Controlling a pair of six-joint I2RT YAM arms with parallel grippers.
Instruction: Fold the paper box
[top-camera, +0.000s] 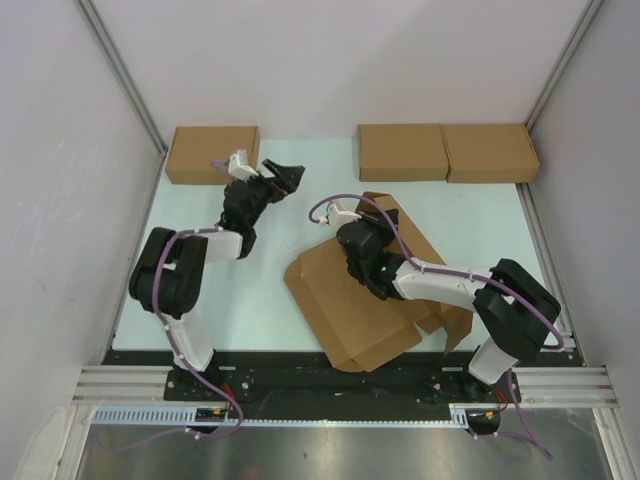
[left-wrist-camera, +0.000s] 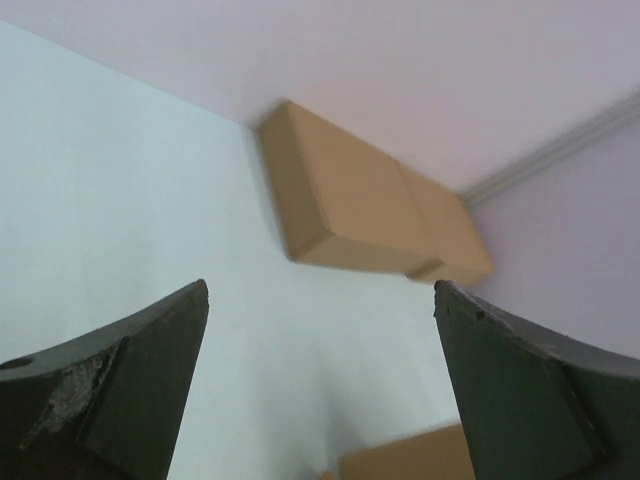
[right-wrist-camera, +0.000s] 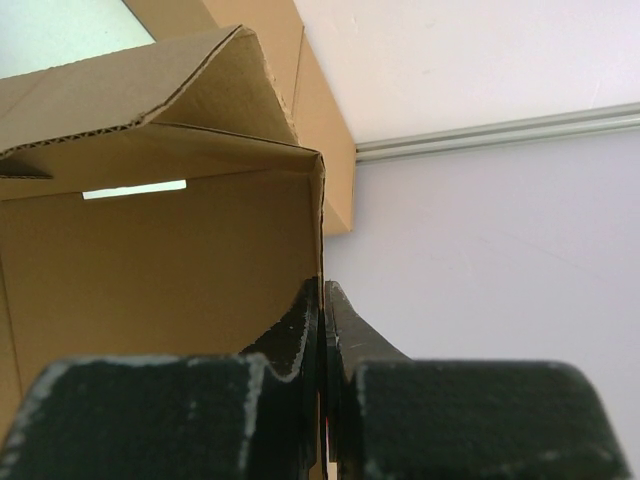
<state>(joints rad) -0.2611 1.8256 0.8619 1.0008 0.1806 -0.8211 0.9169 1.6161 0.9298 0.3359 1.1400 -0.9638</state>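
The paper box (top-camera: 345, 305) is a brown corrugated sheet, partly folded, lying right of centre on the table, with one wall raised toward the back. My right gripper (top-camera: 362, 228) is over it. In the right wrist view this gripper (right-wrist-camera: 325, 286) is shut on the upright wall's thin edge, and the paper box (right-wrist-camera: 150, 260) shows its inner face, a slit and a bent flap above. My left gripper (top-camera: 288, 178) hovers open at the back left, apart from the sheet. Between its spread fingers (left-wrist-camera: 320, 290) is bare table, with a corner of the paper box (left-wrist-camera: 410, 458) below.
Three compact brown boxes stand along the back wall: one at the left (top-camera: 212, 153) close behind my left gripper, two side by side at the right (top-camera: 402, 151) (top-camera: 490, 151). White walls enclose the pale table (top-camera: 250, 290) on three sides.
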